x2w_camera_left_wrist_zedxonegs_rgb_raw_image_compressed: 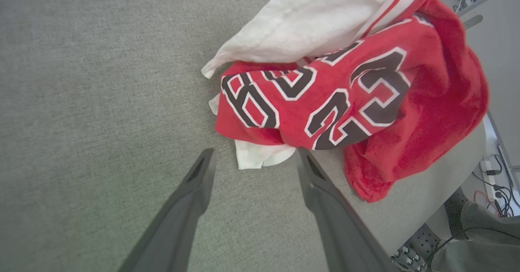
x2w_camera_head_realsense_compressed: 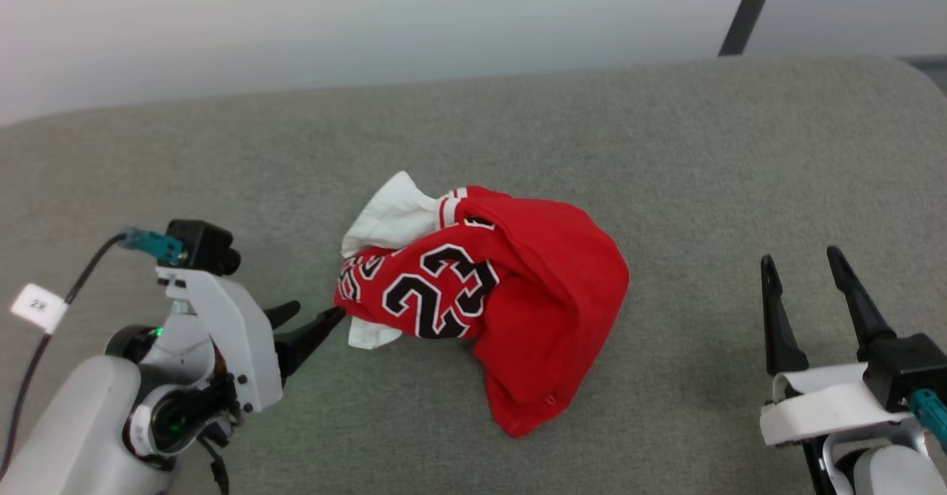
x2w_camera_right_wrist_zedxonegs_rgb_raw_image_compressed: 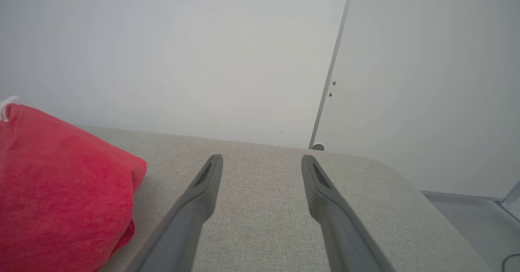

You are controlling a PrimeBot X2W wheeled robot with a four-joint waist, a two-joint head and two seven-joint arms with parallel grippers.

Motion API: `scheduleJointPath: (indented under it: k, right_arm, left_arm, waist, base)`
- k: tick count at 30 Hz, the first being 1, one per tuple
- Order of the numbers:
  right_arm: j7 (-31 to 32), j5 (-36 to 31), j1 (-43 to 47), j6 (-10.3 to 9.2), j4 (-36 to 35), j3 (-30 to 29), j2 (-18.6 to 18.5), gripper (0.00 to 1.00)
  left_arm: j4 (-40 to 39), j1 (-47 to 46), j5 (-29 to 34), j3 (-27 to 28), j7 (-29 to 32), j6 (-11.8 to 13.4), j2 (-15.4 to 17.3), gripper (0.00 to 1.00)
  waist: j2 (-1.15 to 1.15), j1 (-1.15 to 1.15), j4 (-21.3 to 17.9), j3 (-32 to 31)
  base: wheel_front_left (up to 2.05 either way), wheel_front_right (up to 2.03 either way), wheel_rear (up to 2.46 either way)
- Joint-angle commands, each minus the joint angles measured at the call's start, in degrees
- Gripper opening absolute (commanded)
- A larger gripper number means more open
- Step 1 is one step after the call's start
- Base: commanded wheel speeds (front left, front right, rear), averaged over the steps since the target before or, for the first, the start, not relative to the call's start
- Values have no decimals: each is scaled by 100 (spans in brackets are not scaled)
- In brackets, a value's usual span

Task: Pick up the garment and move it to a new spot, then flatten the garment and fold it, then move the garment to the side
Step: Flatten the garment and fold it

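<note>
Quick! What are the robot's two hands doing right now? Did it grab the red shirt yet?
Left gripper: open, holding nothing, fingertips at the edge of the jersey.
Right gripper: open, empty, away from the jersey.

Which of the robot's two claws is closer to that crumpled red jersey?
The left. The left gripper, open, has its tips almost at the edge of the jersey. The right gripper, also open, stands well clear on the other side.
</note>
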Motion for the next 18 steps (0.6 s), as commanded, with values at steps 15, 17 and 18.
scheduleJointPath:
  k: [15,17,18]
  right_arm:
    - [-26,16,-364,-4,-179,70,48,100]
    - [-26,19,-383,-4,-182,68,49,100]
    - [-26,30,-393,-4,-183,69,50,100]
  left_arm:
    - [830,-517,211,-398,306,-168,48,100]
    - [960,-540,221,-448,316,-187,16,100]
    - [1019,-548,237,-476,320,-197,5,100]
  waist:
    - [0,0,-446,671]
    - [0,0,-459,691]
    - [0,0,-464,700]
  base:
    - [0,0,0]
    - [0,0,0]
    - [0,0,0]
